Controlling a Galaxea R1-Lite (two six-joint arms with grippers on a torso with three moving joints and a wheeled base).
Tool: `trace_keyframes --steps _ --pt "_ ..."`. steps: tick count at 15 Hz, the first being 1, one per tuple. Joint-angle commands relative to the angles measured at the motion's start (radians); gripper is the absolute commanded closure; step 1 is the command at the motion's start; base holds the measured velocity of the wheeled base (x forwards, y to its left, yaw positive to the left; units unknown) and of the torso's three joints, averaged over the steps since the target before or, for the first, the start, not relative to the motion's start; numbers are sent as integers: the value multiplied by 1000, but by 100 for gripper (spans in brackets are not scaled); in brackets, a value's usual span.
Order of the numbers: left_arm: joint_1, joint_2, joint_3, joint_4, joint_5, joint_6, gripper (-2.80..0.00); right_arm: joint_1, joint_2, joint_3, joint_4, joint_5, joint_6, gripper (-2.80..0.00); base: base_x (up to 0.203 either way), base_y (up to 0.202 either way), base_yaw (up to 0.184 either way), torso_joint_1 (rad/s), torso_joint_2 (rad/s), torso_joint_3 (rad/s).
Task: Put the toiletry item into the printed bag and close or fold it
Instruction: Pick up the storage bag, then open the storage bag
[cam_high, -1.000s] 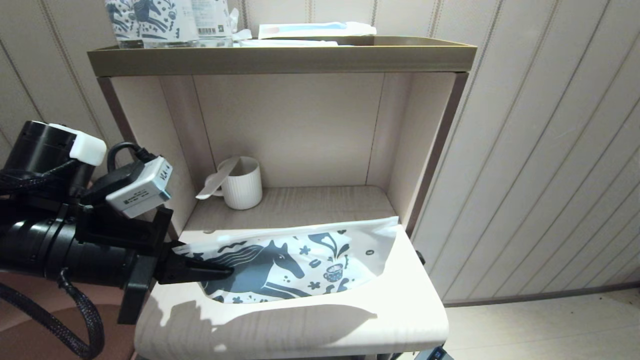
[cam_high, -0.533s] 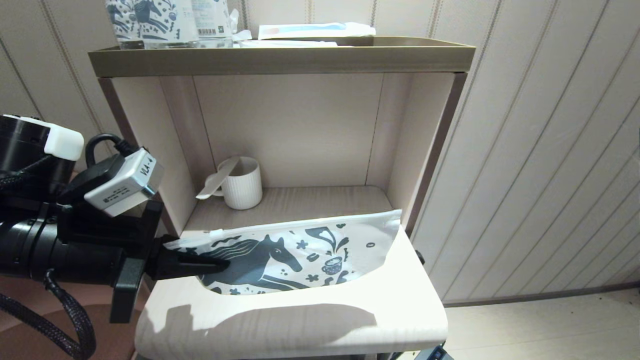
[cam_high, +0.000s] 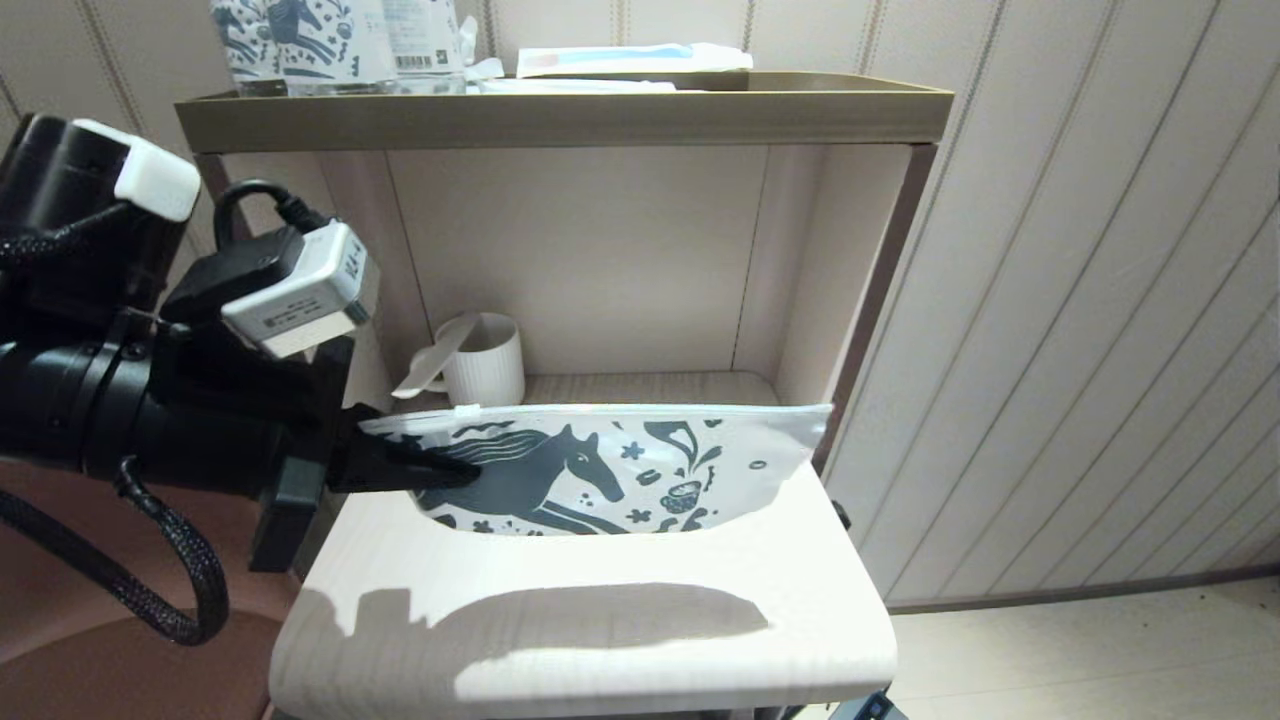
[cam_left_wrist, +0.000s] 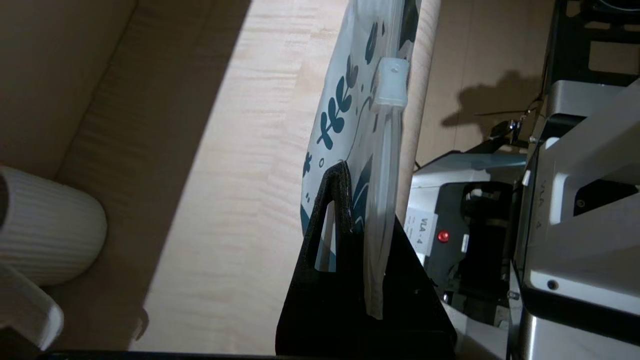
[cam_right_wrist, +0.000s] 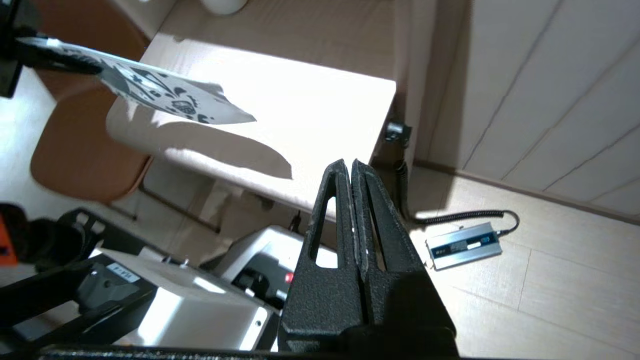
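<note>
My left gripper (cam_high: 440, 468) is shut on the left end of the printed bag (cam_high: 640, 465), holding it above the table (cam_high: 600, 640) with its zip edge level and uppermost. The white slider tab (cam_high: 463, 410) sits near my fingers. In the left wrist view the bag (cam_left_wrist: 350, 85) is pinched in the gripper (cam_left_wrist: 360, 190), tab (cam_left_wrist: 392, 82) beyond. The toiletry item (cam_high: 430, 365), a slim off-white packet, leans out of the ribbed white mug (cam_high: 487, 375) at the back left of the shelf nook. My right gripper (cam_right_wrist: 352, 167) is shut on nothing, high by the table's front right.
The nook's side walls (cam_high: 800, 290) flank the mug. The top tray (cam_high: 560, 115) carries upright horse-printed packs (cam_high: 300, 45) and a flat box (cam_high: 630, 60). A brown chair (cam_high: 100, 660) stands to the left. A power brick (cam_right_wrist: 465, 245) lies on the floor.
My left gripper has risen and moved slightly right, lifting the printed bag off the table; the bag has turned from slanted to upright with its zip edge level.
</note>
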Motion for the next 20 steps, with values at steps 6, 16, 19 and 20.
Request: trace_keyframes --steps 6,16,19,20 --pt "-163 60 -211 343 193 120 0 543 437 -249 153 -309 -199 0 0 0 0 0 0 0" --pt "-216 72 -207 329 201 111 0 684 575 -207 -186 17 -348 0 0 0 0 0 0 0" --pt "-216 74 -204 323 201 109 0 694 582 -200 -211 41 -348 -280 0 0 0 0 0 0" --pt "-216 74 -202 317 202 109 0 694 580 -201 -227 50 -351 -280 0 0 0 0 0 0"
